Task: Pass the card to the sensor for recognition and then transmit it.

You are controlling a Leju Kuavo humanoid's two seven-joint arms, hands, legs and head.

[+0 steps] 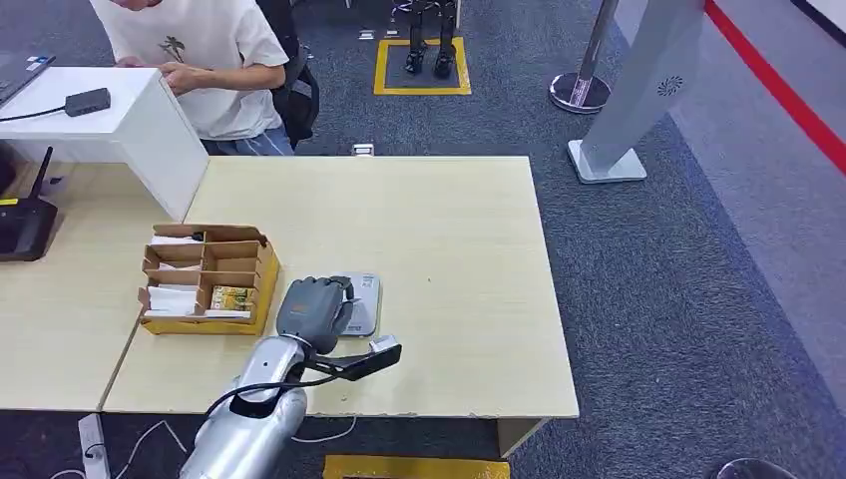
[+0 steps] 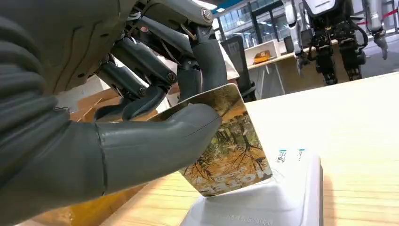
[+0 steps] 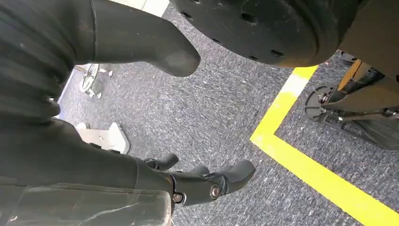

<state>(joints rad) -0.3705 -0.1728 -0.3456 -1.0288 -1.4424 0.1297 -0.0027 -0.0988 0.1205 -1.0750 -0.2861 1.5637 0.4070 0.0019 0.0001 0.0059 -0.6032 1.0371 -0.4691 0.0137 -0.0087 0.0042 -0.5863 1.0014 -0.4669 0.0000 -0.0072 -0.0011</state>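
L hand [image 1: 315,307] is over the sensor [image 1: 361,304], a flat grey-white pad on the wood surface [image 1: 449,249], near the front edge and just right of the cardboard box [image 1: 208,278]. In the left wrist view the thumb and fingers [image 2: 207,61] are clamped on the card [image 2: 230,146]; the card shows a picture of autumn trees, stands tilted, and its lower edge touches the top of the sensor [image 2: 282,197].

The box has compartments w/ white cards and one colour card inside; it sits at the left edge of this surface, next to the seam w/ the other surface.

Right of the sensor the surface is bare up to the right edge and far edge, so wide room there. Beyond the far edge a person [image 1: 214,60] in white T-shirt sits behind a white riser [image 1: 140,125].

R hand [image 3: 207,181] hangs over grey carpet w/ a yellow line [image 3: 301,155]; its fingers are half curled, apart from the thumb, holding nothing.
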